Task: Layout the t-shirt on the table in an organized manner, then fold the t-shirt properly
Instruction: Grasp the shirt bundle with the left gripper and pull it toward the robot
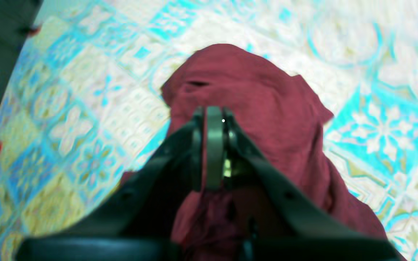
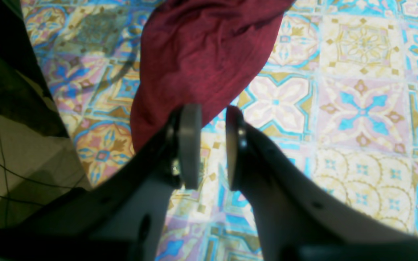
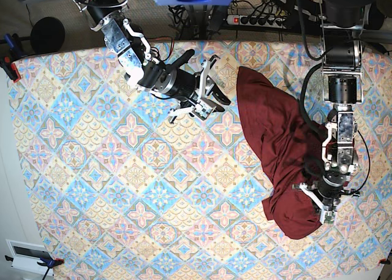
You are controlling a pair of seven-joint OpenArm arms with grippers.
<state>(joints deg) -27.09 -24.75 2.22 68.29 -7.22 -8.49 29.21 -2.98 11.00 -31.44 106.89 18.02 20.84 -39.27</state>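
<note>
Reaching in from the far left, we see the right gripper (image 3: 208,96) hover over the table (image 3: 92,170) just left of the t-shirt (image 3: 275,145), jaws partly open and empty. We find the shirt bunched in a long heap at the right, running from far to near. At its near end the left gripper (image 3: 320,201) points down, jaws shut and empty above the cloth.
</note>
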